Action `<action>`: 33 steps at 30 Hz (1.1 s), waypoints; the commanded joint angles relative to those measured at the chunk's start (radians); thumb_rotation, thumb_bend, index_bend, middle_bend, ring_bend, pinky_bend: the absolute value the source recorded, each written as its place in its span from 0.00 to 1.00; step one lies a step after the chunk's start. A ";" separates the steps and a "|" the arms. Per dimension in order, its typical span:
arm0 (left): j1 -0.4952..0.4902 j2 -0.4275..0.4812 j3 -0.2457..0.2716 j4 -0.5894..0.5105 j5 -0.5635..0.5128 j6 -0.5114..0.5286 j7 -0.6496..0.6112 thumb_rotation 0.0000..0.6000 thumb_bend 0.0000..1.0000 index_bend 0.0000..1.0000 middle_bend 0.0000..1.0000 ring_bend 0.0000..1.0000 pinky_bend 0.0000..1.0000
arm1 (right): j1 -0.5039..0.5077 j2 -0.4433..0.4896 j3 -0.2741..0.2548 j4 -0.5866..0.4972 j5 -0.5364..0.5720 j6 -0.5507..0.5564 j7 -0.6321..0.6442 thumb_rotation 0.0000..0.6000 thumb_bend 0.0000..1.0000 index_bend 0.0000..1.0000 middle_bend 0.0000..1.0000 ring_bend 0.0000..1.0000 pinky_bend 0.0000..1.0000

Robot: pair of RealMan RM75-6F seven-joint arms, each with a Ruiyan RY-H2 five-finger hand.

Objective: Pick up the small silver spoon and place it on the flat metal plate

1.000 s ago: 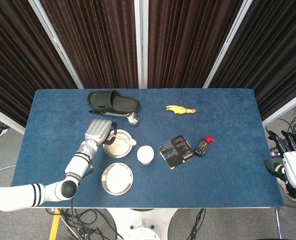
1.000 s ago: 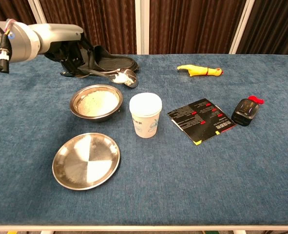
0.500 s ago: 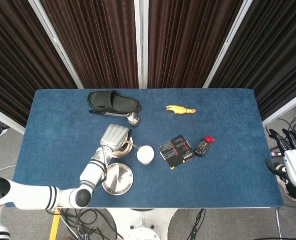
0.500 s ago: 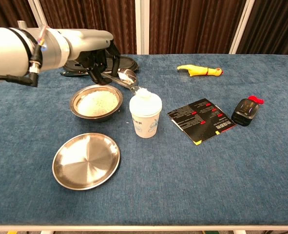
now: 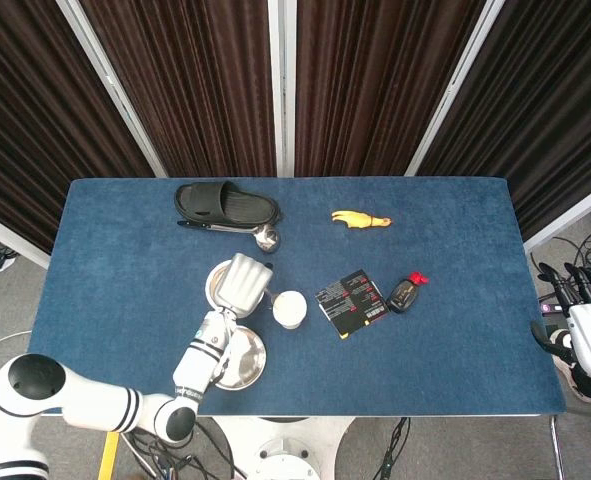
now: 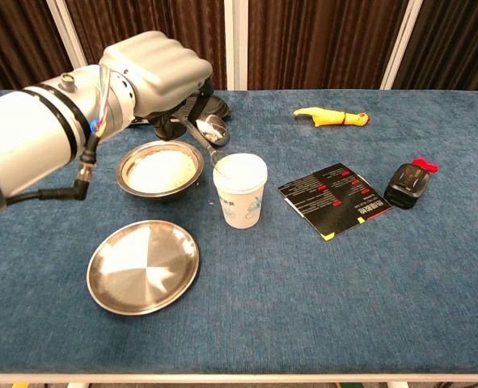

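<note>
Spoon is hanging from the left hand, pinched by its handle above the bowl, its tip reaching toward the cup. It is looking light, stiff and slick, so the thin handle is the sensible hold. The plate is lying near and left. The chest view is showing this pinch; the head view is hiding it, but is showing the right hand empty, fingers apart, off the tabletop's right edge.

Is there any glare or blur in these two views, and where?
Chest view: the flat plate shows bright wedge-shaped reflections, and the left hand looms large near the lens, slightly soft. Head view: even light, sharp, with only weak shine on the plate.
</note>
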 commanded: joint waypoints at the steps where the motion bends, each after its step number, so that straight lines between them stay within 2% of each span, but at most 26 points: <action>1: 0.006 -0.049 0.045 0.030 0.088 0.062 0.076 1.00 0.52 0.61 0.96 0.95 1.00 | -0.001 0.000 0.000 0.000 0.000 0.001 0.001 1.00 0.26 0.03 0.21 0.00 0.04; 11: 0.022 -0.117 0.082 0.093 0.258 0.127 0.234 1.00 0.53 0.61 0.96 0.95 1.00 | -0.007 -0.001 -0.002 0.001 -0.006 0.011 0.008 1.00 0.26 0.03 0.21 0.00 0.04; 20: 0.054 -0.125 0.055 0.114 0.282 0.099 0.292 1.00 0.54 0.61 0.96 0.95 1.00 | -0.013 0.001 -0.003 0.005 -0.009 0.020 0.015 1.00 0.26 0.03 0.21 0.00 0.04; 23: 0.066 -0.120 0.042 0.115 0.285 0.087 0.281 1.00 0.54 0.61 0.96 0.95 1.00 | -0.012 0.000 -0.003 0.005 -0.009 0.019 0.016 1.00 0.26 0.03 0.21 0.00 0.04; 28: 0.103 -0.083 -0.025 0.072 0.296 0.069 0.125 1.00 0.54 0.61 0.96 0.95 1.00 | -0.010 -0.001 -0.002 0.004 -0.009 0.016 0.013 1.00 0.26 0.03 0.21 0.00 0.04; 33: 0.116 -0.060 -0.016 0.073 0.353 0.073 0.134 1.00 0.54 0.61 0.96 0.95 1.00 | -0.010 -0.001 -0.001 -0.002 -0.012 0.021 0.009 1.00 0.26 0.03 0.21 0.00 0.04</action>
